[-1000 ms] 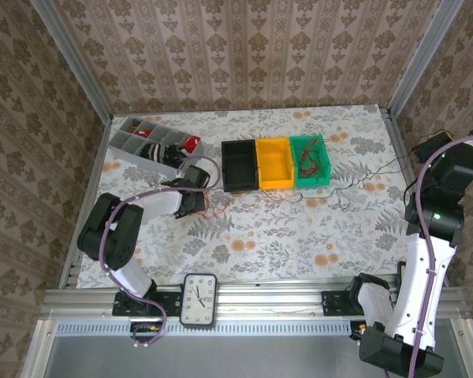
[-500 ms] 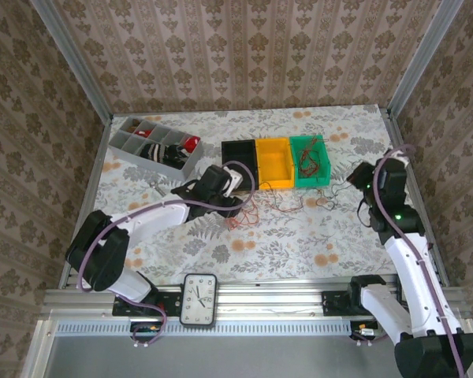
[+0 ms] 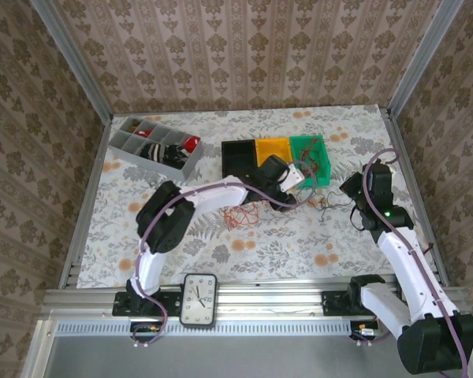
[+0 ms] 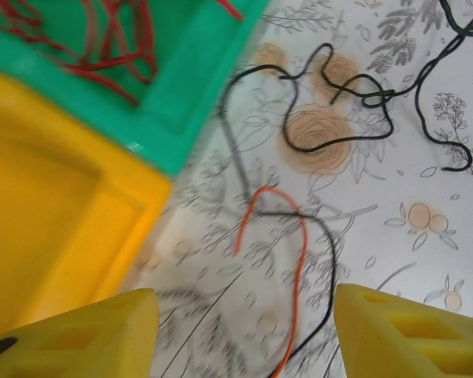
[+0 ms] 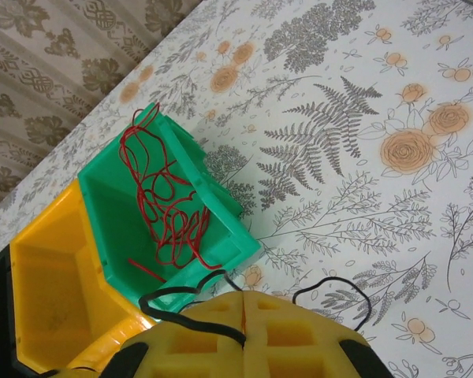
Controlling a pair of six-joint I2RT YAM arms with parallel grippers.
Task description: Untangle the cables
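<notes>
We see the floral table [image 3: 299,236] first, with the left arm reaching across it. The left gripper [image 4: 244,315] hangs just beside the yellow bin [image 4: 55,220] and the green bin [image 4: 197,87], its fingers wide apart above an orange cable [image 4: 299,268] and a black cable [image 4: 376,96]. The right gripper [image 5: 244,315] has its pads pressed together, and we cannot tell whether the black cable is pinched there. Red cables [image 5: 162,197] lie inside the green bin, and an orange bundle [image 3: 238,214] lies on the table
</notes>
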